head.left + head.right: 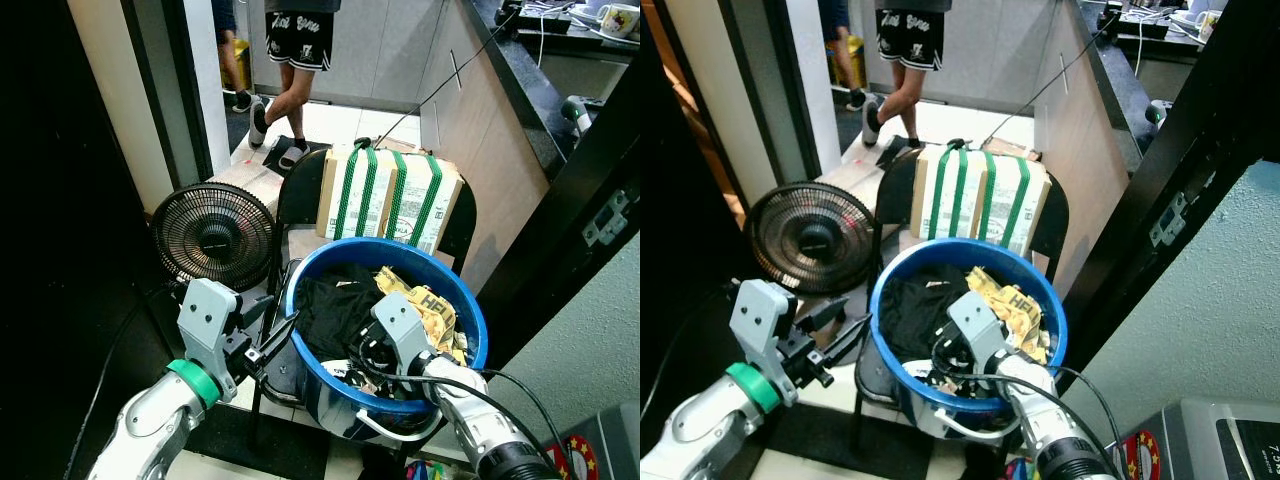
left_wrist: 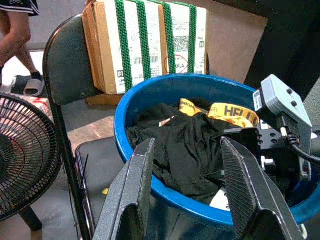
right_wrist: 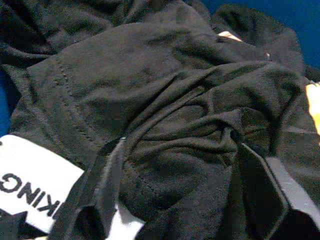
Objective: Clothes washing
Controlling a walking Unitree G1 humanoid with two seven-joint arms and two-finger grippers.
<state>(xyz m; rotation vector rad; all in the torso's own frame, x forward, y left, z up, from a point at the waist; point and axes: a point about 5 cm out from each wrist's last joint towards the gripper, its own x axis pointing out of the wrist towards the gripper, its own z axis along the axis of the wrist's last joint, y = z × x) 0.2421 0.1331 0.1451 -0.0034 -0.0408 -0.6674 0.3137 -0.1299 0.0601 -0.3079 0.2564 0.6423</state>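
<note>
Narrow doorway corner, tiled floor behind, a person's legs [image 1: 290, 60] standing far back. At left, black table fan [image 1: 213, 236] on the floor beside a black chair [image 1: 300, 185]. Left gripper [image 1: 268, 338] poised just outside the blue basin's rim [image 1: 470, 310], fingers [image 2: 137, 180] spread apart and empty, likely waiting to steady the basin. Basin set on the chair seat, probably for easy reach; behind it a cardboard box with green straps [image 1: 385, 195]. Inside, black garment [image 3: 165, 110] and yellow printed cloth [image 1: 425, 305]. Right gripper [image 3: 175, 172] lowered into the basin, fingers parted, pressing on the black garment, not clenched.
</note>
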